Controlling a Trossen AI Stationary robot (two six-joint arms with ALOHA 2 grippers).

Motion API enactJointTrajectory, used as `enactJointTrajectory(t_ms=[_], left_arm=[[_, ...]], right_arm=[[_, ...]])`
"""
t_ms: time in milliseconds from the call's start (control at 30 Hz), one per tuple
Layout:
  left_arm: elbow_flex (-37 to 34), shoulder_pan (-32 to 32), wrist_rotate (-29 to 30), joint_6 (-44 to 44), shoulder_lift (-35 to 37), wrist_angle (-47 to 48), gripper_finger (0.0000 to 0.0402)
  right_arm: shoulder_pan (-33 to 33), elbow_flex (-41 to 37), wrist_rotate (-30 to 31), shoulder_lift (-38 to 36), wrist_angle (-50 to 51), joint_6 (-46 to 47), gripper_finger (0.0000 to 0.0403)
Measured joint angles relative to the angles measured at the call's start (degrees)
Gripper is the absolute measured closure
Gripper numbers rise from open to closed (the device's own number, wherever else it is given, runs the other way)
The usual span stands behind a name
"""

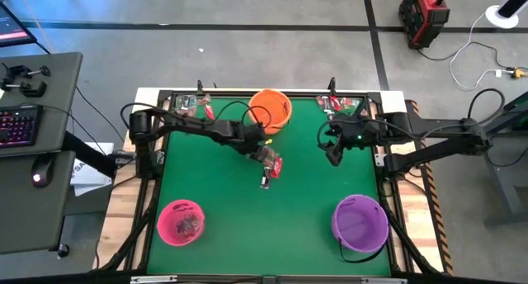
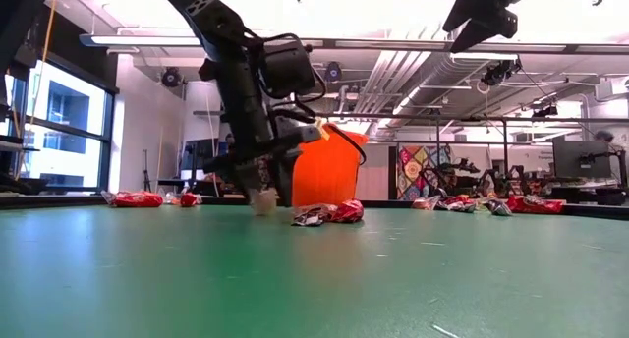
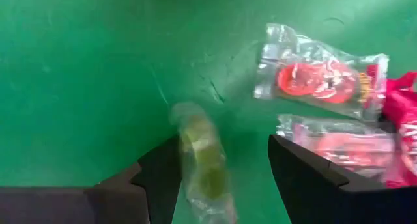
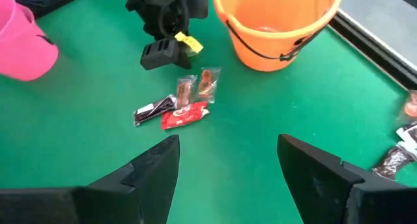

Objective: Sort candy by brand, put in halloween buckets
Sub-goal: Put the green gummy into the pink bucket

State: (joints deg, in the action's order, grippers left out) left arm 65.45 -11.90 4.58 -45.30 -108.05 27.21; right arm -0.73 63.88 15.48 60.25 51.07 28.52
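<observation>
Left claw (image 1: pixel 266 158): low over the middle of the table, just beside a small group of candy; its fingers stand apart. In the left wrist view a blurred clear-wrapped piece with yellowish content (image 3: pixel 201 160) shows between the fingers; I cannot tell whether it is gripped or only lies there.
Right claw (image 1: pixel 334 154): raised above the table on the right side, fingers wide apart, holding nothing.
Candy group (image 4: pixel 176 105): four pieces lie on the green table near the left claw: a red wrapper, a dark wrapper and two clear wrappers with red content.
Clear piece (image 3: pixel 317 77): between the left claw's fingers.
Orange bucket (image 1: pixel 270 109): stands upright at the far edge of the table, in the middle, near the candy group.
Pink bucket (image 1: pixel 181 221): stands at the near left corner; some candy shows inside.
Purple bucket (image 1: pixel 360 220): stands at the near right corner.
Other candy: one pile (image 1: pixel 198 106) at the far left corner, another pile (image 1: pixel 338 104) at the far right corner, both well apart from the claws.
Table (image 1: pixel 305 193): green surface with a dark frame.
</observation>
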Motion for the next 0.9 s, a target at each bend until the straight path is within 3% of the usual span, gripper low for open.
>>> enactJointTrajectory(t_ms=[133, 333, 500, 700, 900], left_arm=[[0.02, 0.02, 0.29, 3.64, 0.00, 2.00, 0.0229], [0.00, 0.00, -3.41, 8.95, 1.83, 4.05, 0.0379], [-0.02, -0.05, -3.50, 14.46, 9.65, 10.32, 0.0379], [0.04, 0.70, -5.06, 23.96, 26.30, 17.58, 0.0396], [0.07, 10.55, -10.53, 26.78, 40.25, 33.84, 0.0396]], right_arm=[[0.00, 0.00, 1.49, 0.00, 0.00, 1.15, 0.0151], [0.00, 0.00, 3.19, 0.00, -0.02, 2.64, 0.0151], [0.00, 0.00, 3.68, 0.00, -0.59, 3.15, 0.0151], [0.02, 0.00, 4.13, 0.06, -4.92, 1.13, 0.0151], [1.36, 0.00, 5.86, 1.22, -9.69, -3.83, 0.0151]])
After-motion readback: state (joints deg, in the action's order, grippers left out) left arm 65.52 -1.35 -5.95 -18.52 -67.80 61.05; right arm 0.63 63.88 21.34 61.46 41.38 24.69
